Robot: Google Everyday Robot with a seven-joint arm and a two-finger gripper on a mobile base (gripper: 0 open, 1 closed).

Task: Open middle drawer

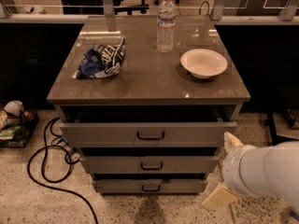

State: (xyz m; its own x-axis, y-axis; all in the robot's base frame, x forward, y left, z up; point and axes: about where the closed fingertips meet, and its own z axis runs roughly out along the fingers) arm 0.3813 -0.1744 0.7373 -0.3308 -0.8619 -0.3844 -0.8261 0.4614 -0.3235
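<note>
Approach step: gripper [218,196] sits low, right of the cabinet [145,85], fully open; next we'd reach the middle drawer [112,165] handle [152,166] and pull.

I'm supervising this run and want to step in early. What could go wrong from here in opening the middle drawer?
The top drawer juts out above the middle drawer, so the tool, low at the right of the cabinet, may hook the wrong pull or strike that front. Its handle is small and central; a sideways approach may miss it. A jolt could topple the upright water bottle.
</note>
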